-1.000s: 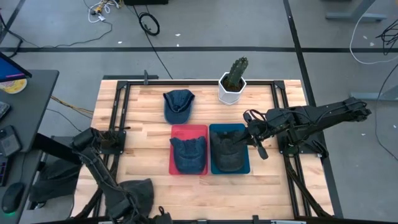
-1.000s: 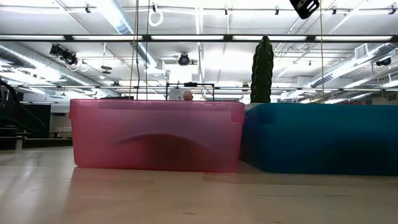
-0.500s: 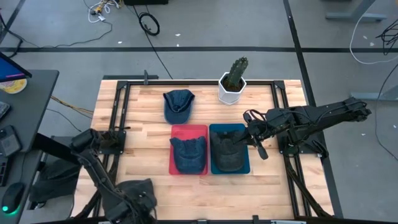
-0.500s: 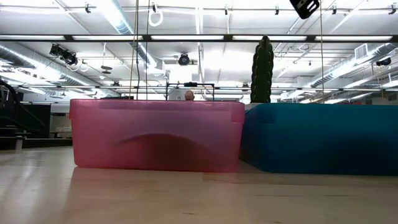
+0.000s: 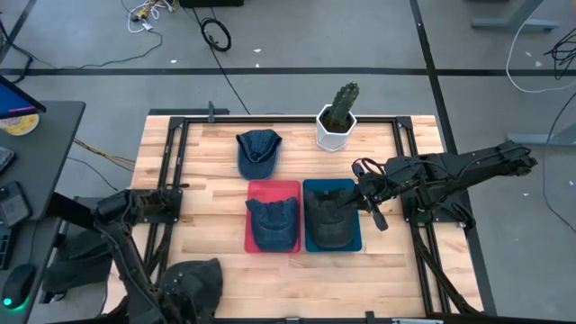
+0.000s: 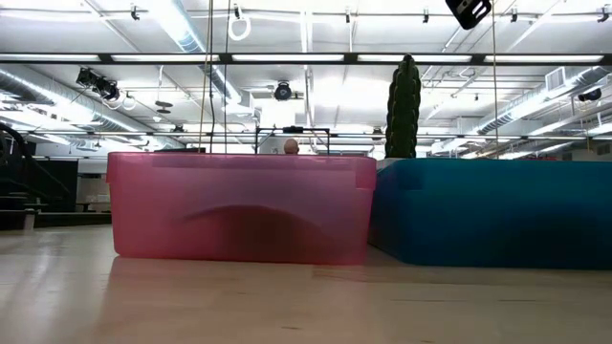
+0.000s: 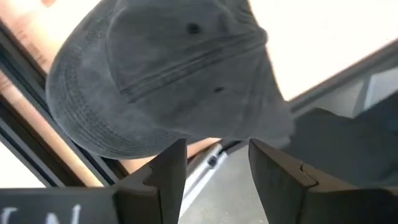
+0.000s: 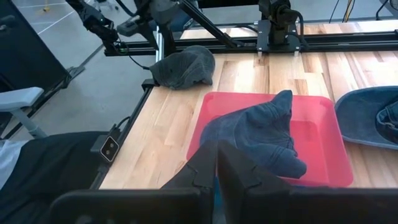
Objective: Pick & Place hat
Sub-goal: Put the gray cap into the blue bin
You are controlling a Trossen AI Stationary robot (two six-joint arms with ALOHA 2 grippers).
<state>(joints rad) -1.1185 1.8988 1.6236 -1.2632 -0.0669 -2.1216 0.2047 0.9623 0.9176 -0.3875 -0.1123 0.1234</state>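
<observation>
A dark grey hat [image 5: 200, 277] lies at the table's near left corner, also seen in the right wrist view [image 8: 185, 67]. My left gripper [image 7: 214, 152] hangs over it, pointing down and open, its fingertips at the hat's edge [image 7: 186, 134]. Whether they touch it I cannot tell. A red tray [image 5: 273, 191] holds a blue denim hat [image 5: 272, 222]. A blue tray [image 5: 355, 243] beside it holds a dark hat [image 5: 331, 220]. Another denim hat [image 5: 258, 151] lies on the bare wood farther back. My right gripper [image 8: 216, 163] is shut and holds nothing, above the blue tray's right side [image 5: 369, 205].
A potted cactus [image 5: 337, 119] in a white pot stands at the far edge behind the trays. Black frame rails [image 5: 171, 180] run along the table's left and right sides. In the low view the red tray [image 6: 239, 205] and blue tray [image 6: 492, 210] stand side by side.
My left gripper has tipped over to point down, rolled about its own axis and sunk toward the grey hat, shifting a little toward the table's left edge. Its fingers have stayed open. The hat has not moved.
</observation>
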